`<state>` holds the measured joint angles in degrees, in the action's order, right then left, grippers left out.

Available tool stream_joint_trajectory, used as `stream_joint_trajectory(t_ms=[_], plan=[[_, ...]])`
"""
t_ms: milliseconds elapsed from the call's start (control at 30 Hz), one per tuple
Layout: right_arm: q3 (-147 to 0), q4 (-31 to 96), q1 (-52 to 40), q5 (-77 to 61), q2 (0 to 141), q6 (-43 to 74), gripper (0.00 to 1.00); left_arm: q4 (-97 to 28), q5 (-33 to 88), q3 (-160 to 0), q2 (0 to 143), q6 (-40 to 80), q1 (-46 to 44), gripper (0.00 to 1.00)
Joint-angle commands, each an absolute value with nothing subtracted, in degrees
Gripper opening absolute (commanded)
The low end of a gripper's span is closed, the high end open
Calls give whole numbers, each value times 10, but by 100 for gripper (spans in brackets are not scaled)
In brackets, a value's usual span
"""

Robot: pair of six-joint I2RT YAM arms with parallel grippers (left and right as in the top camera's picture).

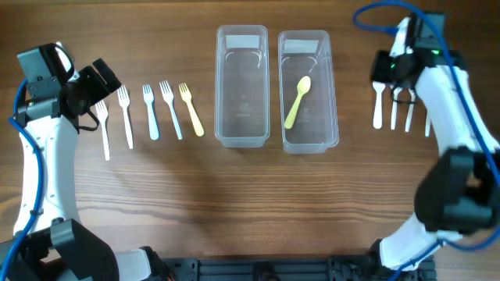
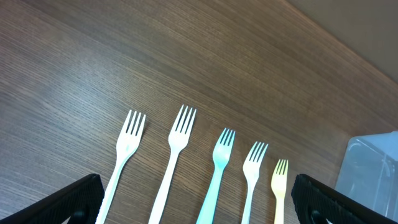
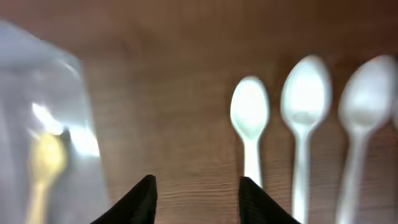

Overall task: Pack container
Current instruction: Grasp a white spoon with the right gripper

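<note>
At the table's centre stand two clear containers side by side, long sides running 12 to 6. The left container holds nothing. The right container holds the yellow spoon, which lies slanted with its bowl toward 1 o'clock.

Out toward 9 o'clock on the wooden table, five forks lie in a row, tines toward 12: the outer white fork, the second white fork, the blue fork, the third white fork and the yellow fork, which lies closest to the containers. The left gripper hangs over this row with its fingers spread wide and nothing between them.

Toward 3 o'clock, white spoons lie with bowls toward 12: the inner white spoon, the two middle white spoons and the outer white spoon. The right gripper sits above bare wood between the right container and the inner white spoon, its fingers apart and holding nothing.
</note>
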<state>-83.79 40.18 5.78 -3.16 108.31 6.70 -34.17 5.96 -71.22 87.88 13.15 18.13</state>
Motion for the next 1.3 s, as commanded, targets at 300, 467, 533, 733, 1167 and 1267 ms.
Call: stream_joint_trajectory(t_ms=[300, 467, 533, 733, 1167, 1267], plan=[[-833, 378, 76, 5, 1182, -1, 44, -341, 70, -723, 879, 122, 184, 100], [-833, 375, 88, 15, 1188, -1, 43, -342, 70, -723, 879, 122, 184, 100], [-833, 375, 90, 12, 1199, -1, 42, -341, 70, -723, 879, 122, 184, 100], [-832, 372, 91, 4, 1235, 1, 41, -342, 70, -723, 879, 122, 184, 100], [-860, 409, 90, -1, 1191, 19, 4, -341, 70, -723, 879, 122, 184, 100], [-876, 411, 82, -70, 1129, 19, 4, -341, 70, -723, 879, 122, 184, 100]])
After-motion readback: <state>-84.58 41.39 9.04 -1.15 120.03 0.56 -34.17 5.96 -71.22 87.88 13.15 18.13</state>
